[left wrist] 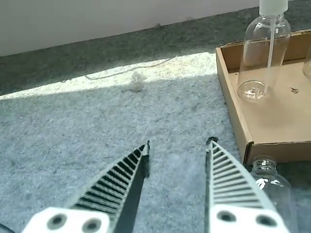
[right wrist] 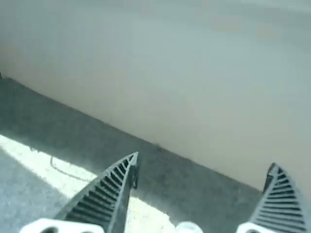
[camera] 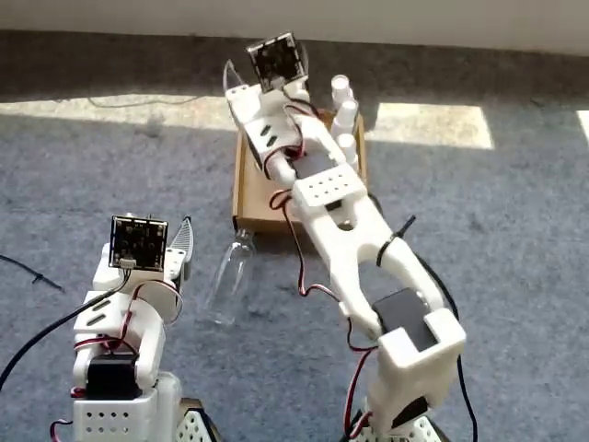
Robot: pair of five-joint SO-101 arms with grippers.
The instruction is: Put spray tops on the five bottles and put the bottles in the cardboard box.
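We see the left pincer (left wrist: 179,144) half open and empty at bottom centre. The topless bottle (left wrist: 270,180) lies on the carpet (left wrist: 97,107) at lower right, just beside one finger, by the box (left wrist: 241,127) corner. The right pincer (right wrist: 204,162) gapes wide, empty, over the box's far end near the topped bottles (camera: 346,115).

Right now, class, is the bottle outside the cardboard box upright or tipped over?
Tipped over. The clear bottle lies lengthwise on the carpet, its uncapped neck pointing towards the cardboard box.
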